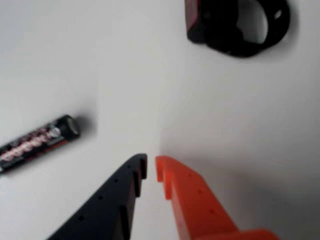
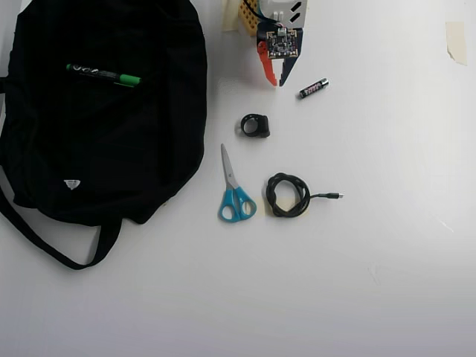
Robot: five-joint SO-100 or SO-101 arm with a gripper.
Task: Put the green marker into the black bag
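White bench (image 2: 387, 282), plain and flat. Black bag (image 2: 97, 149) lies at the left of the overhead view, its strap (image 2: 44, 242) looping out onto the bench below it. Right of the bag: a small black ring-shaped part (image 2: 255, 125), blue-handled scissors (image 2: 234, 190) with blades pointing up the view, and a coiled black cable (image 2: 288, 195) just beside the scissors, its plug end trailing right. A short black battery (image 2: 314, 88) sits near the top, apart from the rest. A bit of tape (image 2: 455, 41) sticks at the top right corner.
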